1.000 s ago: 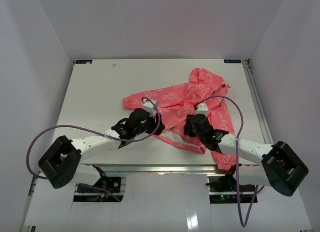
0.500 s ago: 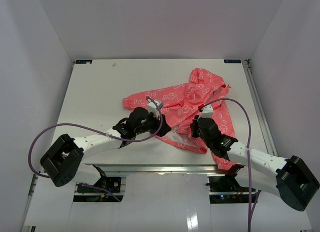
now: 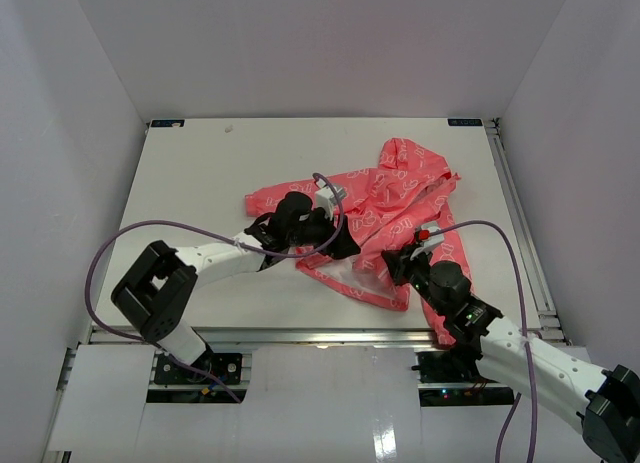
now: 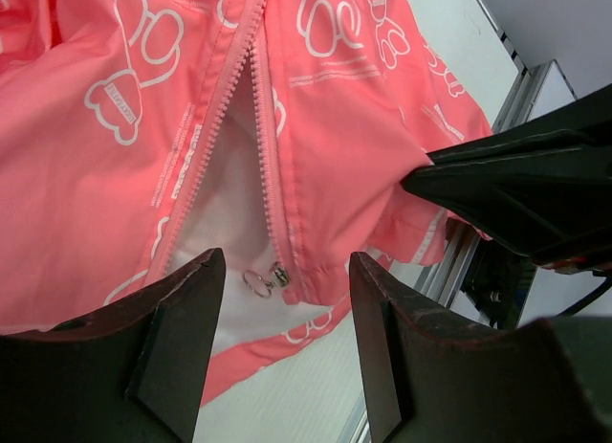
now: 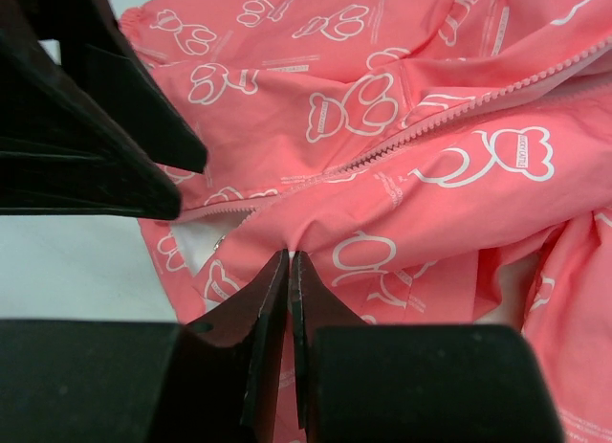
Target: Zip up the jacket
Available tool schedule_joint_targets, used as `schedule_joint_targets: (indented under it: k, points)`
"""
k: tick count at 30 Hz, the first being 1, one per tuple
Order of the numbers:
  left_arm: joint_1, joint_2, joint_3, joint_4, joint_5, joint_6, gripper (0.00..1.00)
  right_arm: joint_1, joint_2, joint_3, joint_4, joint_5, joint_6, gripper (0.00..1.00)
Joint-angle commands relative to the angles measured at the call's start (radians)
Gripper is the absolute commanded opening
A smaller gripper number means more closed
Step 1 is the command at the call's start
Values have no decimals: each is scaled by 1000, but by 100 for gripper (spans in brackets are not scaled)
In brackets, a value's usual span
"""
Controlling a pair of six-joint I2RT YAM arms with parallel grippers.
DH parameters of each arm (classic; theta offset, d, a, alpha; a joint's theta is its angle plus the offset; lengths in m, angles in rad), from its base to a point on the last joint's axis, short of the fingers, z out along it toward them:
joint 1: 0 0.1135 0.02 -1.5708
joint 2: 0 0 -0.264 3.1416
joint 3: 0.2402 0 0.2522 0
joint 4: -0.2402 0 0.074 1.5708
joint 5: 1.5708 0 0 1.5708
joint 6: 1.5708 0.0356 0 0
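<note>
The coral-pink jacket (image 3: 400,188) with white bear prints lies crumpled on the right half of the table. In the left wrist view the jacket (image 4: 354,127) shows its zipper rows parted over white lining. The metal zipper slider (image 4: 277,275), with its ring pull, sits at the rows' lower end. My left gripper (image 3: 343,245) is open and empty, its fingers (image 4: 182,338) straddling the slider from just above (image 4: 287,261). My right gripper (image 3: 393,266) is shut (image 5: 290,256) on a fold of the jacket (image 5: 430,175) near the hem, right of the slider. It also shows in the left wrist view (image 4: 516,189).
The white table (image 3: 200,173) is enclosed by white walls on three sides. A metal rail (image 3: 300,333) runs along its near edge, close to the jacket's hem and both grippers. Purple cables (image 3: 130,245) loop from each arm.
My left gripper has moved right across the jacket to the lower end of the zipper. My right gripper has closed on the fabric and risen.
</note>
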Motion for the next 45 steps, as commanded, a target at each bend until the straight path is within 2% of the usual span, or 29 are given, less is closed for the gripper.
schedule_joint_targets:
  k: [1, 10, 14, 19, 24, 27, 29, 32, 34, 37, 40, 45]
  points:
    - [22, 65, 53, -1, 107, 13, 65, -5, -59, -32, 96, -41, -36, 11]
    - [59, 179, 48, 183, 416, -94, 64, -5, -59, -35, 92, -62, -33, 11]
    - [58, 182, 37, 238, 464, -116, 63, -5, -58, -32, 88, -68, -29, 13]
    - [58, 187, 20, 318, 544, -166, 57, -5, -53, -26, 71, -43, -19, 18]
    - [58, 185, 17, 294, 551, -151, 55, -5, -43, -20, 61, -51, -17, 18]
    - [71, 179, 26, 211, 456, -110, 57, -5, -40, -14, 52, -58, -13, 12]
    - [92, 175, 28, 187, 418, -115, 58, -5, -28, 1, 20, -15, 9, 15]
    - [120, 147, 17, 141, 302, -123, 58, -5, 14, 36, -7, 50, 62, 42]
    - [130, 103, 27, 22, 172, -105, 58, 0, 73, 77, -49, 76, 91, 47]
    - [132, 6, 23, -81, -47, -109, 59, 24, 141, 146, -104, 128, 139, 49]
    - [136, -117, -10, -121, -204, -123, 63, 77, 202, 208, -144, 195, 189, 49]
    - [139, -265, -96, -126, -330, -122, 66, 208, 292, 300, -162, 289, 192, 49]
